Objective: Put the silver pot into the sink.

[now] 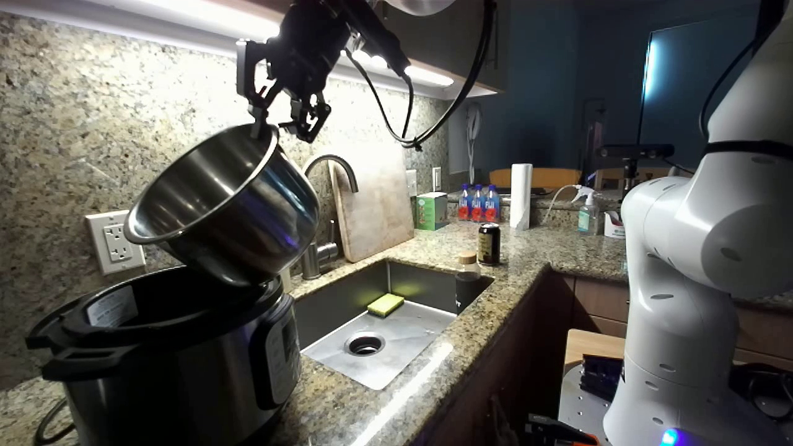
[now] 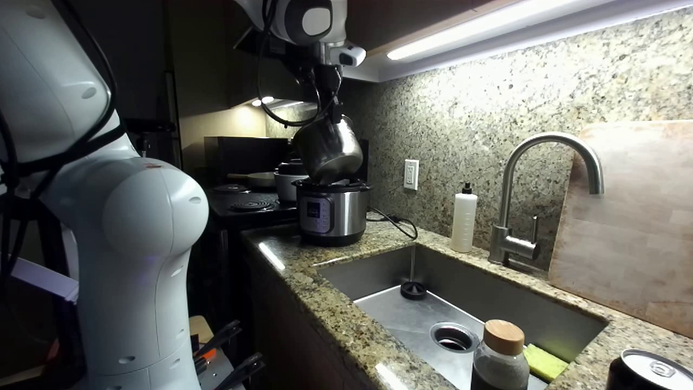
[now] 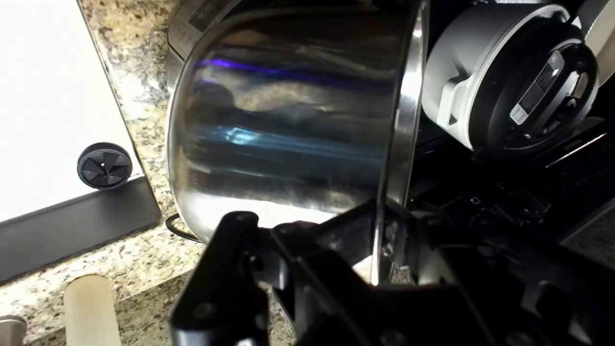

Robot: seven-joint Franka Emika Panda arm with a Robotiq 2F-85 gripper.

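The silver pot [image 1: 266,217] hangs tilted, its mouth facing up and to one side, in an exterior view. It also shows tilted over the cooker in an exterior view [image 2: 331,150] and fills the middle of the wrist view [image 3: 288,139]. My gripper [image 1: 265,127] is shut on the pot's rim; the rim passes between the fingers in the wrist view [image 3: 379,226]. The pot's lower edge is at the opening of the pressure cooker [image 1: 179,378]; I cannot tell whether they touch. The sink [image 1: 412,337] lies beside the cooker, and it also shows in an exterior view [image 2: 373,273].
The faucet [image 2: 509,184] stands behind the sink. A yellow sponge [image 1: 385,305] and a black drain stopper [image 2: 413,290] lie in it. A wooden-capped bottle [image 2: 501,357] and a black can [image 1: 489,243] stand near its end. A white squeeze bottle [image 2: 464,219] stands behind.
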